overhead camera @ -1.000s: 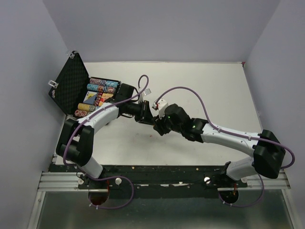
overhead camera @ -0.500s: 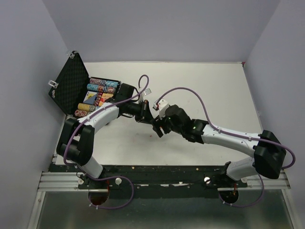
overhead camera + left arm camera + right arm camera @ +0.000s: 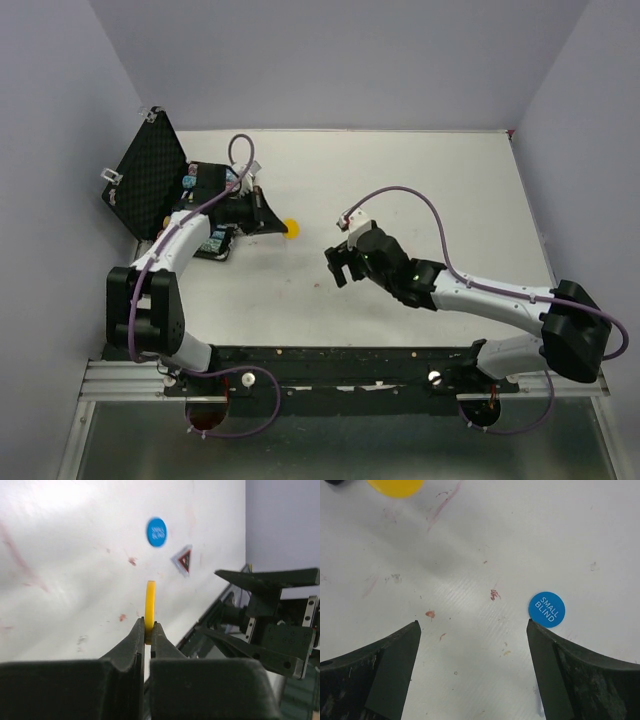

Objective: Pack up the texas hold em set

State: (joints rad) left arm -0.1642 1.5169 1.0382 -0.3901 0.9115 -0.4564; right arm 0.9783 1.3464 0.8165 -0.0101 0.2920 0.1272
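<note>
Far left of the table: the black hinged case, foam lid propped upright, tray largely hidden under the left arm. Just right of it, the left gripper clenched on the yellow disc, pinched edge-on by its lower rim, apparently lifted clear of the surface and near the case. Probably light, stiff, smooth plastic; thin enough to pivot or slip from so shallow a bite, so best carried slowly and let go low over the tray. Further right, the right gripper spread wide, grasping nothing, hovering over bare table. Just ahead of one fingertip, the blue disc marked SMALL BLIND, lying flat; near it in the left wrist view, the dark triangular token. Flat-lying pieces awkward to pinch from above: better tipped up by one edge, then taken across the faces
</note>
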